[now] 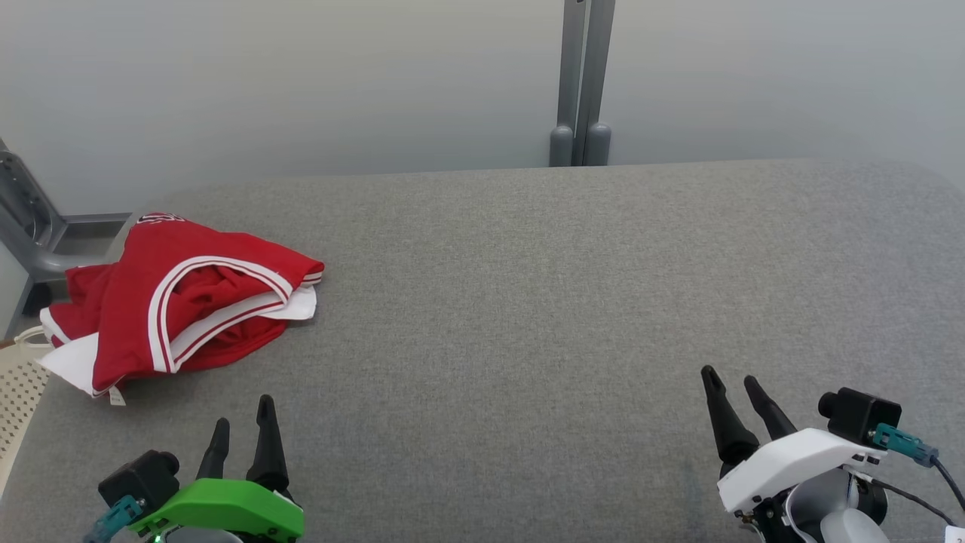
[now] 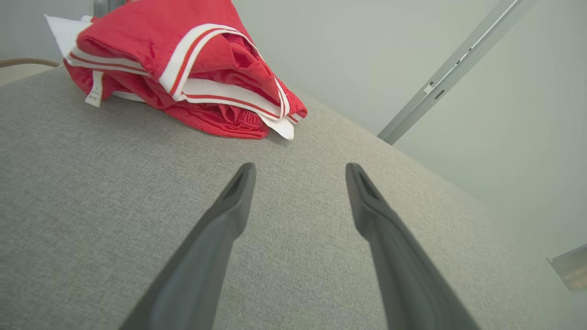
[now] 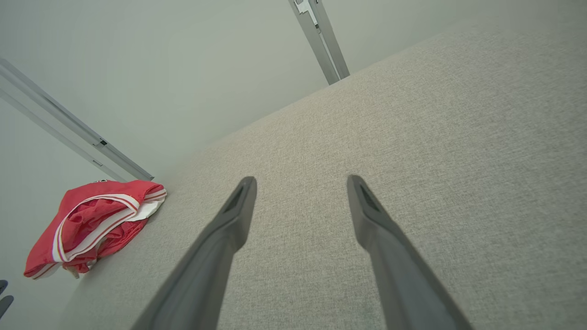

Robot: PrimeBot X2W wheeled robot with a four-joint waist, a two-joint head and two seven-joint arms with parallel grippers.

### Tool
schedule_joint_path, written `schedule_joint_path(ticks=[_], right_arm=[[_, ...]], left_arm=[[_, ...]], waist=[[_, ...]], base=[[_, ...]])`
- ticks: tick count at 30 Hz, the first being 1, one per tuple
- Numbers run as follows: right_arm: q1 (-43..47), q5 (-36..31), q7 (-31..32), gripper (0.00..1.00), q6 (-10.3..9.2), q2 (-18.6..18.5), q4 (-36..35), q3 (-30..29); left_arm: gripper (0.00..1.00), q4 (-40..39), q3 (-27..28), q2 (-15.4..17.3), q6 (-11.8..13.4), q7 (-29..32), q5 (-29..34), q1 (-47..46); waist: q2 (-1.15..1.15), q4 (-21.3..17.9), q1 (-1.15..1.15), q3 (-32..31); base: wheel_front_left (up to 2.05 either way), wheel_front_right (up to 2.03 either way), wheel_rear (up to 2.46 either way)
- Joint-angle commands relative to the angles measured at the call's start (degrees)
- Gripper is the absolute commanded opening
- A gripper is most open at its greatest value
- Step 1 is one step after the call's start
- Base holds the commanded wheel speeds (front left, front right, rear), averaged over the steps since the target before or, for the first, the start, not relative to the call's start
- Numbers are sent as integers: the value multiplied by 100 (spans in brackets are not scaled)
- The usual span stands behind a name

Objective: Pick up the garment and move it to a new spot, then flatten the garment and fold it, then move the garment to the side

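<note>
Where the garment lies: a red garment with white-and-red striped trim sits bunched in a heap at the far left of the grey fabric surface, close to its left edge, with white cloth peeking from beneath.
Care tag: a small white tag hangs at the heap's near edge, clearest in the left wrist view.
Left gripper: the left gripper, under a green housing, sits at the lower left of the head view. Its two dark fingers are spread apart and empty, and the tips point toward the heap, near it but not touching.
Right gripper: the right gripper, under a white housing, sits at the lower right. Its fingers are likewise parted with nothing between them, well apart from the garment, with bare cloth before it.
Backdrop: a grey upright post stands behind the surface's far edge against a pale wall.
Left margin: a cream perforated basket edges in beside the surface, just below the heap in the head view, and a grey metal frame shows above it.
</note>
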Motion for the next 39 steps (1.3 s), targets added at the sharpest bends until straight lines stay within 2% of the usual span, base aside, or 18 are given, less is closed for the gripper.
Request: schedule_joint_path(ticks=[1,16,39], right_arm=[[-113,-133,-45,100,3,-29,-9,27],[-128,-908,-193,100,3,-39,130,29],[-187,-1835,-312,100,3,-49,384,147]], left_arm=[[100,-16,-4,69,37,-55,111,-122],[100,-87,-222,284,168,-21,740,-75],[100,-112,-362,480,444,-47,1365,65]], waist=[[0,0,0,-7],[0,-9,0,-99],[0,-8,0,-244]], base=[[0,0,0],[0,0,0],[0,0,0]])
